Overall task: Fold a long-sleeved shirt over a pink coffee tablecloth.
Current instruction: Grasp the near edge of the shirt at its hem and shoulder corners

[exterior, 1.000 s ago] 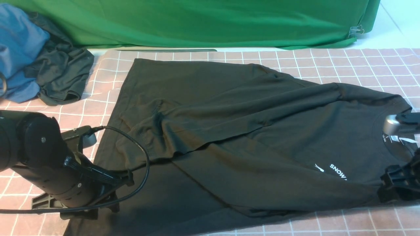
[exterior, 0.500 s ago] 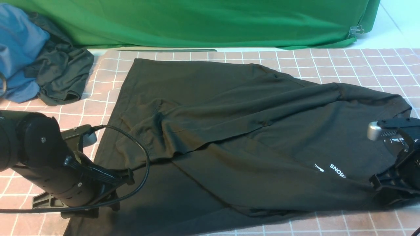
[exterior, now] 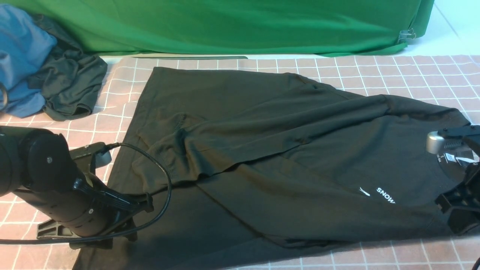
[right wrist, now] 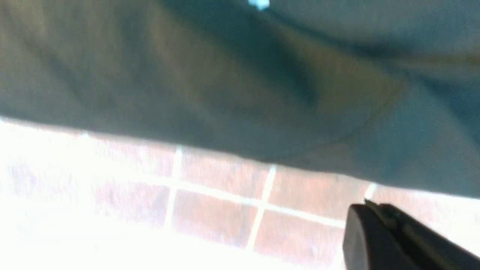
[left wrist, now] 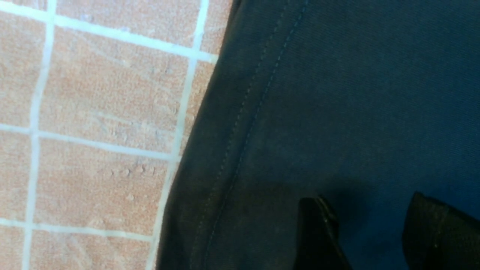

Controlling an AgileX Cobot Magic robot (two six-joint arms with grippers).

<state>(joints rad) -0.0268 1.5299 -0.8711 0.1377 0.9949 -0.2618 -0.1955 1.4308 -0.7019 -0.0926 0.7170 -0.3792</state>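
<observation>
Right claw [right wrist: 371,225] clenched over tablecloth [exterior: 375,71], beside shirt [exterior: 262,150] edge, frame right; left claw [left wrist: 375,236] parted on hem, lower left.

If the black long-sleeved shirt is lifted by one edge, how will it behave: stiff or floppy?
Likely floppy: the long-sleeved shirt lies in soft folds, so a lifted edge should sag. It looks thin, so probably light. Being wide, most of it may drag over the pink tablecloth.

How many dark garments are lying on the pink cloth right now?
2. The long-sleeved shirt spreads across the middle of the pink tablecloth; a smaller dark garment is bunched at its far-left edge, against a blue cloth. Others may be hidden underneath.
</observation>
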